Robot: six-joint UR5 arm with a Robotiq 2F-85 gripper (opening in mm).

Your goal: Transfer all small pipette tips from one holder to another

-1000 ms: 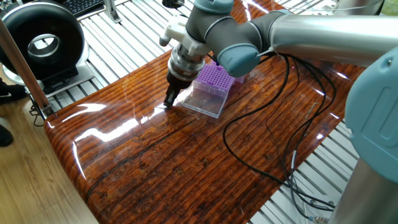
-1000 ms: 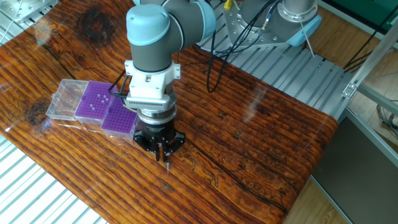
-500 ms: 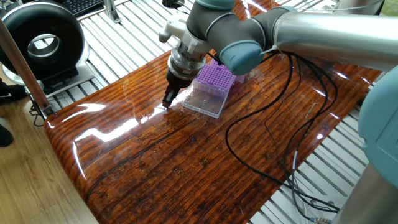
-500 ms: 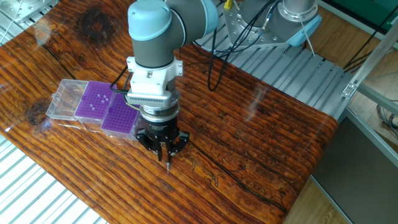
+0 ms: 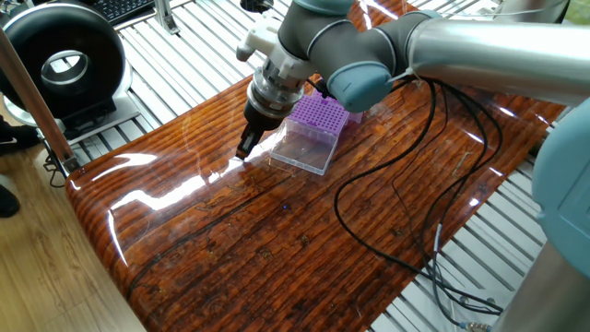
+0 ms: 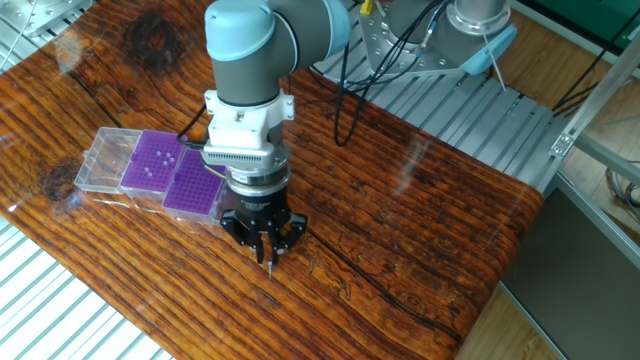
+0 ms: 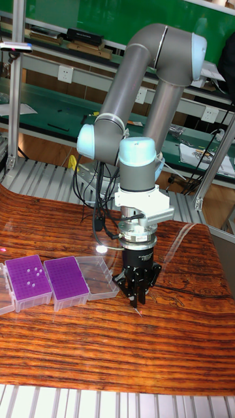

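Pipette tip [image 6: 268, 265] (thin, vertical) pinched in claw [image 6: 265, 250] — fingers nearly closed, just beside purple racks [image 6: 168, 178].

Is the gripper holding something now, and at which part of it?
The gripper is closed on a thin pipette tip, held at its upper end; the point sticks out below, over the table.
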